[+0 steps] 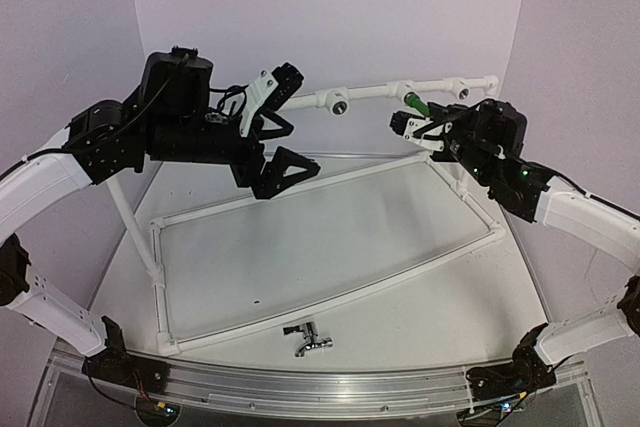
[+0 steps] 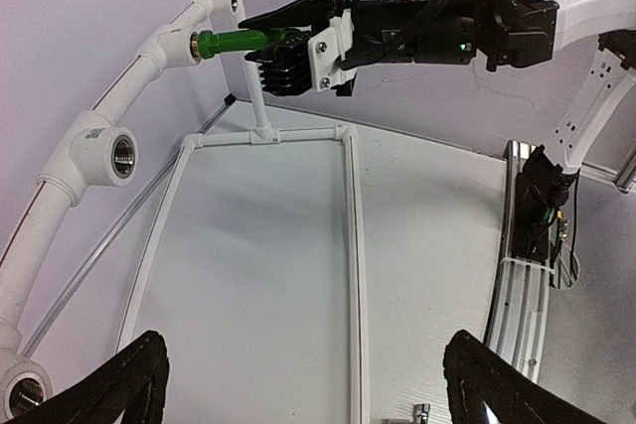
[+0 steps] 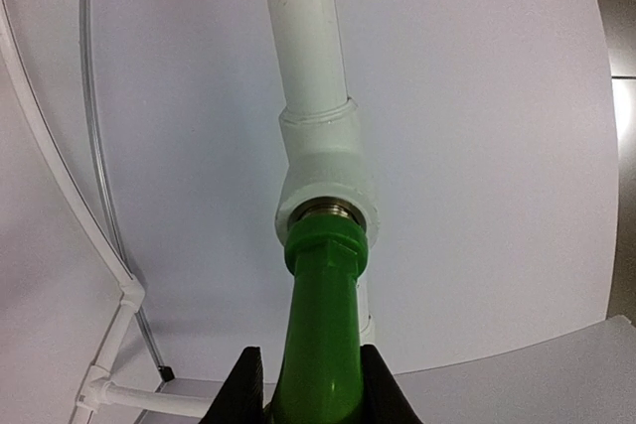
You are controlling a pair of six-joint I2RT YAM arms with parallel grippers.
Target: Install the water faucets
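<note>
Right now the step in hand looks like screwing the green faucet [image 3: 323, 335] into a white socket [image 3: 326, 171] on the back pipe rail [image 1: 370, 95]. The right gripper [image 2: 283, 55] pinches the green body between its black fingers, which press on both sides. The faucet's round collar sits right at the socket mouth, with a metal ring showing between them, so I judge it started but not fully seated.

To do it well:
- Keep the faucet axis in line with the socket bore. Any tilt risks cross-threading.
- Turn about the faucet's own axis with a light inward push.
- The rail looks thin and may flex, so go easy on side load.
- Finish with the spout pointing down. From these views I can't tell which way the spout faces.

The chrome faucet [image 1: 308, 339] lies loose on the table [image 1: 420, 307] by the near edge, well apart from both grippers and not yet installed. An empty socket [image 1: 338, 104] sits further left on the rail.

Pose: the right arm reaches in from the right, forearm rising toward the back and wrist roughly level, fingers pointing at the rail. The left arm is raised with its elbow high. The left gripper [image 1: 292, 119] hangs over the back-left part of the white frame [image 1: 330, 237], jaws spread wide and holding nothing.
</note>
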